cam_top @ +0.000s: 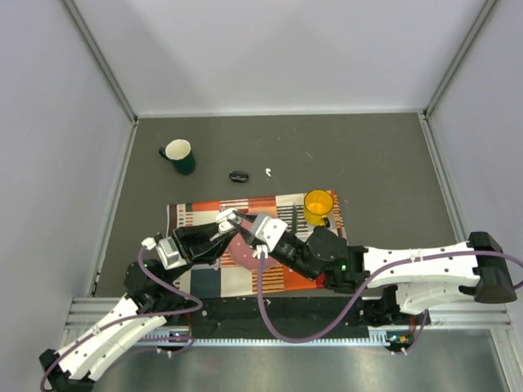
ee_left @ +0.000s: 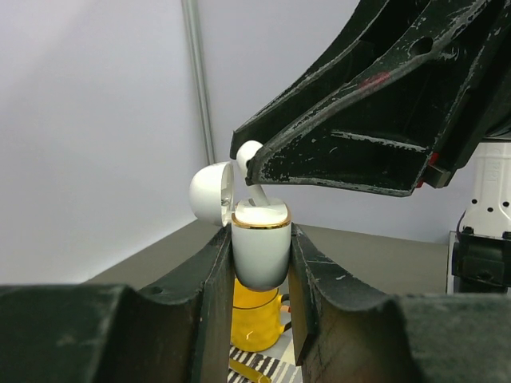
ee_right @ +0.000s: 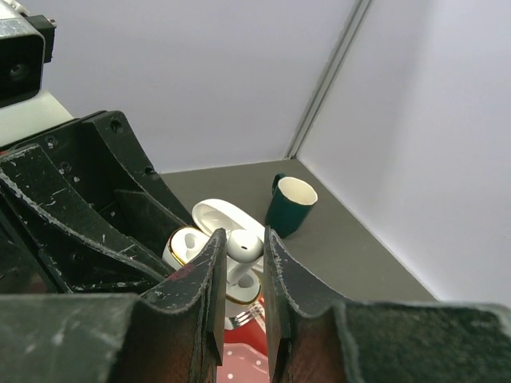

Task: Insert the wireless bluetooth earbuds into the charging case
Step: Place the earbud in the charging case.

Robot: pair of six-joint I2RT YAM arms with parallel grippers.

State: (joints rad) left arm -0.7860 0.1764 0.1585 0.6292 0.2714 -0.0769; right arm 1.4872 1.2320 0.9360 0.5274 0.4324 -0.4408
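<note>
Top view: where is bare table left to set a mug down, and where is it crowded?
Free: the far strip between the back wall and the green mug, and the right side between the yellow mug and the right wall. Crowded: over the cloth, where the left gripper and right gripper meet at the case.

Two earbuds (cam_top: 268, 172) (ee_right: 243, 246), one charging case (ee_left: 260, 254), two mugs (cam_top: 178, 155) (cam_top: 318, 207), one cloth (cam_top: 204, 214).
</note>
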